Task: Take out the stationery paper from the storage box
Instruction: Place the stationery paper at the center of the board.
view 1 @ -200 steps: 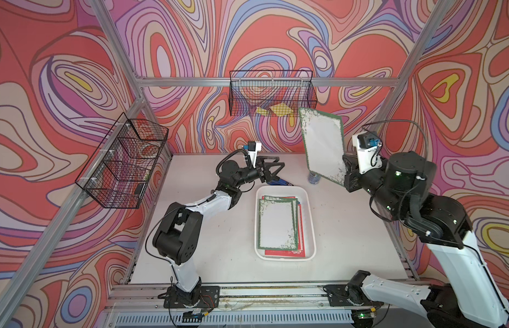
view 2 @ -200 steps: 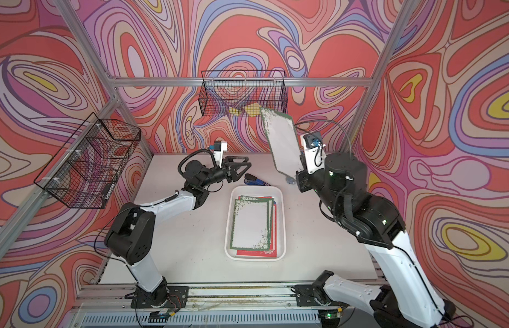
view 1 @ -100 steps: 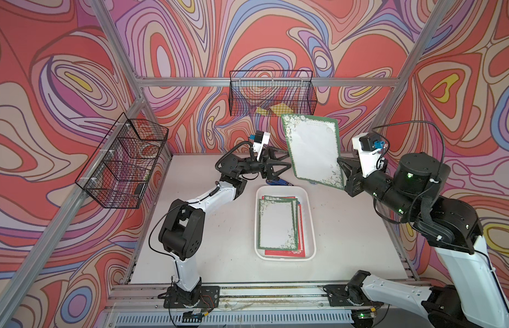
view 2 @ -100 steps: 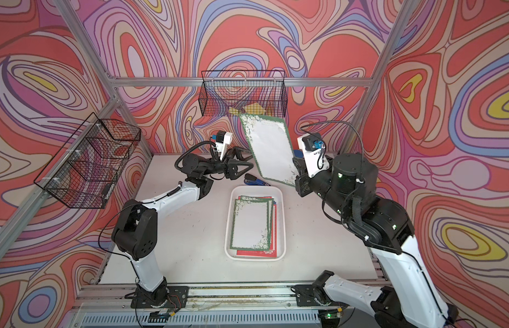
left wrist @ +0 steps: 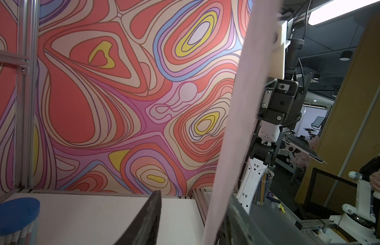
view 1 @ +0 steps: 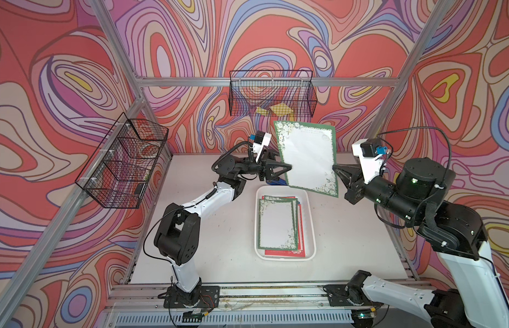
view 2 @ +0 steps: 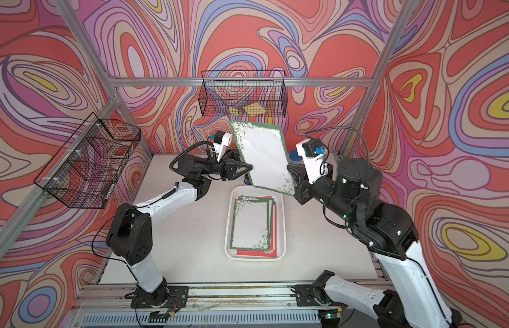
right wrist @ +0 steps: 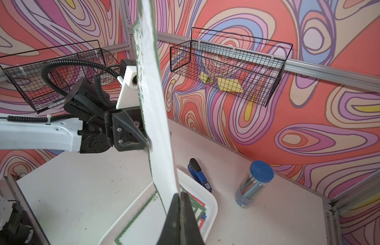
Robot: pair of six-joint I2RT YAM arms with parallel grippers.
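Top views overlook everything; opposing wrist cameras share the stationery paper (right wrist: 155,118).

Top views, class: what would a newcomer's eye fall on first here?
A green-bordered sheet hangs in mid-air over the far end of the white tray, pinched by the right pincer, the left pincer open around its opposite edge. More sheets lie in the tray, mid-table. Loud swirling walls surround everything.

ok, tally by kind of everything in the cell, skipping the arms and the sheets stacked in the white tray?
black wire mesh baskets: 2
small yellow paper notes, in the back basket: 2
shallow white plastic tray: 1
green-bordered letter sheet, held in the air: 1
blue stapler: 1
clear pencil tube with blue lid: 1
total: 8
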